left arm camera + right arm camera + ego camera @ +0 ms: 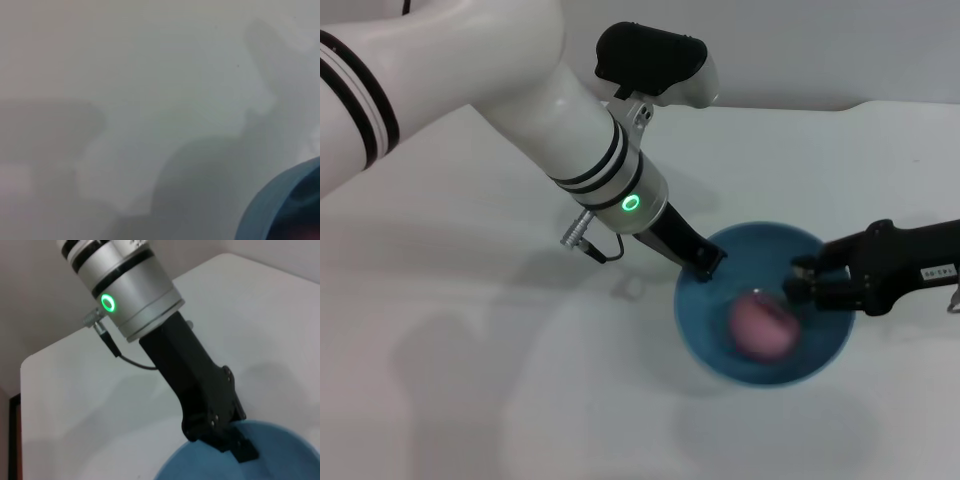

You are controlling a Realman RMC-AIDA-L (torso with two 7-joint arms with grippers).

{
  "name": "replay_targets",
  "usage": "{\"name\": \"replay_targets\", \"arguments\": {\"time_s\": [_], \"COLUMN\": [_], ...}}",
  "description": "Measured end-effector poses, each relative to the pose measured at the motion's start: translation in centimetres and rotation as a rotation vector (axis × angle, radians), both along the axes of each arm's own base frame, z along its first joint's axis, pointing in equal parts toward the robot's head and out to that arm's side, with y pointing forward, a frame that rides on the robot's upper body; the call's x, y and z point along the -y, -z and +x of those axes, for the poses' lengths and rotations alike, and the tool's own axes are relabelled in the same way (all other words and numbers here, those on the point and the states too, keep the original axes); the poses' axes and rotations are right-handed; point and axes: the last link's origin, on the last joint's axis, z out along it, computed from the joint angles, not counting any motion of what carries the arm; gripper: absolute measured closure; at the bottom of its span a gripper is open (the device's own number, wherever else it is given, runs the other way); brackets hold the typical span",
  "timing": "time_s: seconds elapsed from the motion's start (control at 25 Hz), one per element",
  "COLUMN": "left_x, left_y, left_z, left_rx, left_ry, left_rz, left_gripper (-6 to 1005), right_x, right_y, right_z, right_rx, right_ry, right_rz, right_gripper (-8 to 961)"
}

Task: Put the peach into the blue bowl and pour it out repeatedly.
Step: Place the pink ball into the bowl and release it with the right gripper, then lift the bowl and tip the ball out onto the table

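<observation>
Peach [763, 325]: I see it inside the bowl [705, 340].
Left gripper [705, 262]: clamped on the bowl's rim.
Right gripper [800, 283]: over opposite rim; finger gap unreadable.
Table [470, 400]: open all round.

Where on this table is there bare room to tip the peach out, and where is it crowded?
Bare white table lies in front of and left of the blue bowl, and behind it. It is crowded at the bowl: the left end effector grips its far-left rim, and the right end effector is at the peach inside.
</observation>
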Motion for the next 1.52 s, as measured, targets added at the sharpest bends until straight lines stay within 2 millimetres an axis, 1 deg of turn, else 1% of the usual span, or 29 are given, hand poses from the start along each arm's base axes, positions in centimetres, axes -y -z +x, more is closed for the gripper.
{"name": "replay_targets", "arguments": {"time_s": [0.2, 0.28, 0.36, 0.44, 0.56, 0.72, 0.76, 0.8, 0.84, 1.0, 1.16, 1.28, 1.32, 1.36, 1.4, 1.44, 1.48, 1.52], "left_x": [-0.2, -0.5, -0.8, -1.4, -1.8, -1.9, -1.8, -1.6, -1.6, -0.1, 1.4, 2.4, 3.0, 3.0, 3.2, 3.8, 3.8, 4.0], "left_y": [-0.1, -0.1, -0.2, -0.3, -0.2, 0.1, 0.0, 0.1, 0.1, 1.4, 3.3, 3.9, 4.0, 4.0, 4.0, 4.2, 4.2, 4.4], "left_z": [-0.2, -0.2, -0.4, -0.6, -1.0, -1.5, -1.5, -1.5, -1.5, -0.9, -1.5, -1.5, -1.4, -1.4, -1.5, -1.7, -1.7, -1.8], "left_rx": [0.007, 0.015, 0.029, 0.061, 0.148, 0.278, 0.304, 0.323, 0.323, 0.329, 0.289, 0.29, 0.283, 0.283, 0.268, 0.236, 0.236, 0.208], "left_ry": [-0.001, 0.002, 0.006, 0.007, -0.023, -0.027, -0.002, 0.054, 0.054, 0.261, 0.449, 0.567, 0.656, 0.656, 0.711, 0.803, 0.803, 0.863], "left_rz": [0.02, 0.038, 0.07, 0.128, 0.212, 0.34, 0.386, 0.441, 0.441, 0.558, 0.631, 0.673, 0.699, 0.699, 0.712, 0.711, 0.711, 0.699], "left_gripper": [1000, 1000, 1000, 1000, 999, 999, 999, 999, 999, 1000, 1000, 1000, 1000, 1000, 1000, 999, 999, 999], "right_x": [-0.3, -0.7, -1.3, -1.7, -1.6, 0.3, 1.0, 1.4, 1.9, 3.8, 4.9, 5.2, 5.2, 5.2, 5.2, 5.1, 5.0, 5.0], "right_y": [-0.6, -1.4, -2.6, -4.1, -6.5, -9.3, -10.1, -10.5, -10.9, -12.4, -13.4, -13.4, -13.3, -13.2, -13.1, -12.9, -12.8, -12.8], "right_z": [-0.2, -0.1, 0.3, 1.4, 3.9, 7.8, 9.0, 9.5, 10.2, 12.7, 13.8, 14.0, 14.1, 14.1, 14.0, 13.9, 13.9, 13.9], "right_rx": [-0.003, -0.025, -0.068, -0.113, -0.177, -0.243, -0.262, -0.273, -0.288, -0.339, -0.358, -0.368, -0.37, -0.372, -0.373, -0.375, -0.378, -0.378], "right_ry": [-0.009, 0.016, 0.086, 0.178, 0.302, 0.448, 0.492, 0.514, 0.543, 0.64, 0.677, 0.692, 0.694, 0.695, 0.694, 0.693, 0.694, 0.694], "right_rz": [0.034, 0.078, 0.143, 0.223, 0.343, 0.485, 0.529, 0.549, 0.575, 0.669, 0.722, 0.726, 0.724, 0.721, 0.716, 0.707, 0.703, 0.703], "right_gripper": [503, 458, 413, 368, 368, 368, 368, 368, 368, 368, 368, 368, 368, 368, 368, 368, 368, 368]}}
